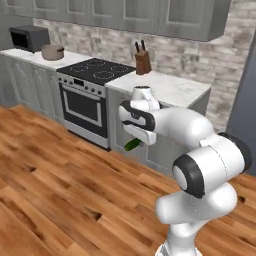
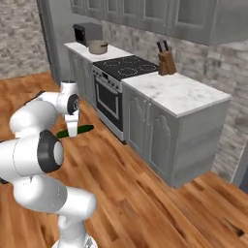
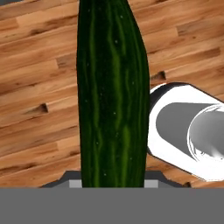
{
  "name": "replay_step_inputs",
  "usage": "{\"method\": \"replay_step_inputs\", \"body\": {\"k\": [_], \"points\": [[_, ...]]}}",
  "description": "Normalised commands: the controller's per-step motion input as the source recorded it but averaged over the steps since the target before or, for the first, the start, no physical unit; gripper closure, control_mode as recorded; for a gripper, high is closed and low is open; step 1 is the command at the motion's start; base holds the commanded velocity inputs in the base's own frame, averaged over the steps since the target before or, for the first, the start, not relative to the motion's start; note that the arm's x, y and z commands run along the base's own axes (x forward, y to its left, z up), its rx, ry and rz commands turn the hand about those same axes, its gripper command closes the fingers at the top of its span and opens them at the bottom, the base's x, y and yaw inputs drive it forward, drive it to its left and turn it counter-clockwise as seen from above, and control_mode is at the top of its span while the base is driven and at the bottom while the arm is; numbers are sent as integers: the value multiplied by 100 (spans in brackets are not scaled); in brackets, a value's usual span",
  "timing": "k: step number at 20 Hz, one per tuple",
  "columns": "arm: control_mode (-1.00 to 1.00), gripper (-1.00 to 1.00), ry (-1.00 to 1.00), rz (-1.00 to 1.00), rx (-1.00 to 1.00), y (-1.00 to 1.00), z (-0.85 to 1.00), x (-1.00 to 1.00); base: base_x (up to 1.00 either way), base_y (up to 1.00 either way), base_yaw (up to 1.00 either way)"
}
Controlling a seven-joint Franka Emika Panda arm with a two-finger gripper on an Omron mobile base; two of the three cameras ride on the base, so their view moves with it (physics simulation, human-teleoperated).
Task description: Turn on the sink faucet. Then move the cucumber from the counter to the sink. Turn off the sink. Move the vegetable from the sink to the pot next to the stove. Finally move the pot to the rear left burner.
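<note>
Gripper [image 2: 72,130], two pale fingers on the white arm, clamped across the small dark green smooth cucumber [image 2: 75,131]. In the right base view the cucumber lies roughly level in the jaws, sticking out at 3 o'clock and 9 o'clock of the fingers, held in the air above the brown plank floor [image 2: 145,193]. In the left base view the gripper [image 1: 134,143] hangs below the folded forearm with one green end of the cucumber [image 1: 132,145] showing; the rest is hidden behind the wrist. In the hand view the cucumber [image 3: 111,96] runs from 12 to 6 o'clock, its top end cut off by the edge and its lower end lost between the fingertips (only their grey stubs show).

Outward: at 10 o'clock of the gripper in the left base view, the black glass cooktop with white rings [image 1: 97,70] over a steel-fronted oven. Beyond it at 10 o'clock, the squat round tan-grey metal pot [image 1: 52,51] stands on the white marble counter [image 1: 35,57], just beside the stove and near a black boxy microwave [image 1: 29,37]; its inside cannot be made out. At 12 o'clock of the gripper, a brown wooden knife block [image 1: 142,62] with dark handles sits on the marble slab right of the stove. Grey upper cabinets [image 1: 150,15] are cut off at the top.
</note>
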Motion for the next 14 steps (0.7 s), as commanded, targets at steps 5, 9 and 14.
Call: {"method": "replay_step_inputs", "body": {"k": [5, 9, 14], "points": [[100, 100, 0, 0, 0, 0, 0, 0, 100, 23, -24], [100, 100, 0, 0, 0, 0, 0, 0, 100, 40, -21], [100, 100, 0, 0, 0, 0, 0, 0, 100, 51, -18]]}}
